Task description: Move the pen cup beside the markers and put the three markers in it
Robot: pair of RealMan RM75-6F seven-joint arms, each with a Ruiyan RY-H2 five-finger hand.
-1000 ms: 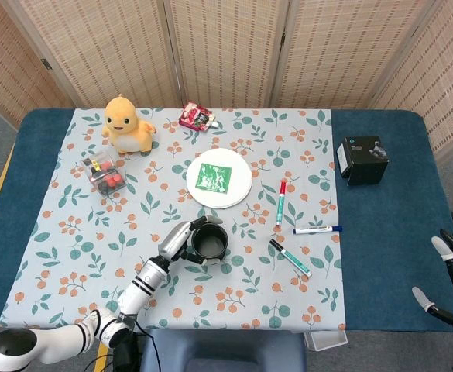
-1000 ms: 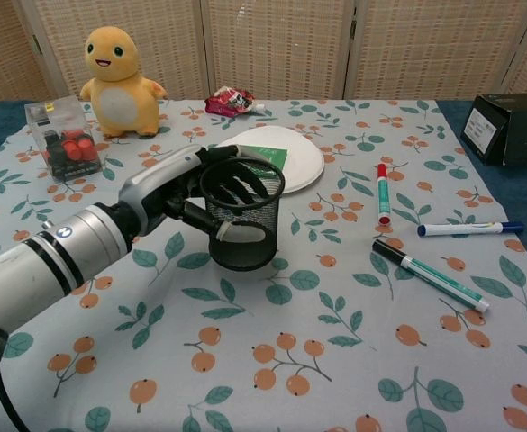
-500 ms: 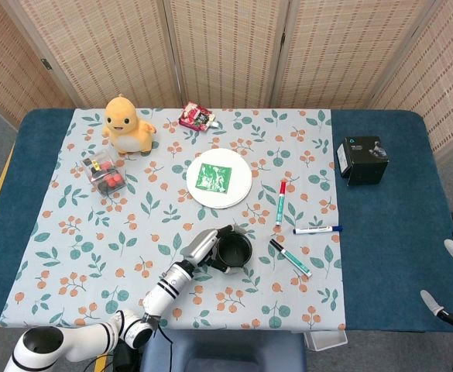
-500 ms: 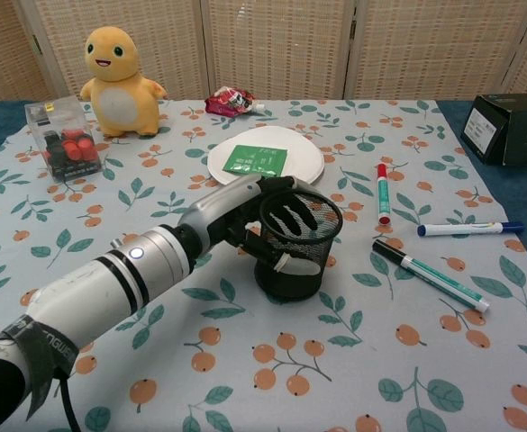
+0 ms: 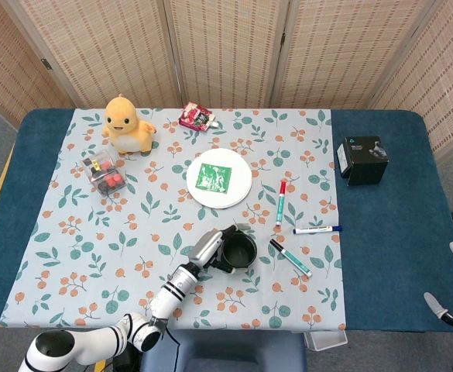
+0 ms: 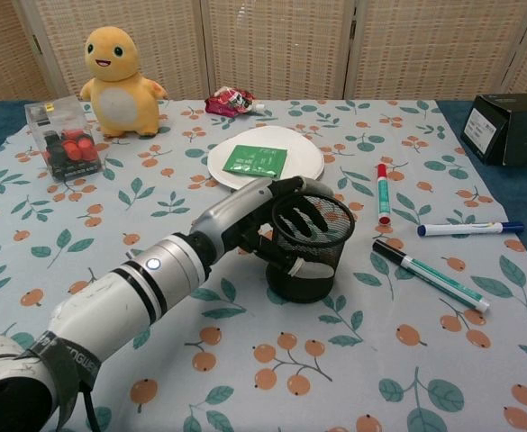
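Observation:
A black mesh pen cup (image 6: pixel 310 250) (image 5: pixel 240 249) stands on the flowered cloth, and my left hand (image 6: pixel 261 219) (image 5: pixel 210 249) grips it from its left side, fingers wrapped over the rim. Right of the cup lie three markers: a black-capped one (image 6: pixel 431 274) (image 5: pixel 290 257) closest, a blue-capped one (image 6: pixel 470 229) (image 5: pixel 317 229) further right, and a red-capped one (image 6: pixel 382 193) (image 5: pixel 279 202) behind. Only a few fingertips of my right hand (image 5: pixel 447 284) show at the head view's right edge, off the table.
A white plate (image 6: pixel 304 165) holding a green packet sits just behind the cup. A yellow plush toy (image 6: pixel 118 82), a clear box of small items (image 6: pixel 59 138) and a red wrapper (image 6: pixel 230 101) lie at the back left. A black box (image 6: pixel 510 128) stands far right.
My left hand has carried the cup rightward across the cloth, from near the table's middle to just left of the black-capped marker. My right hand has slipped further out of the head view.

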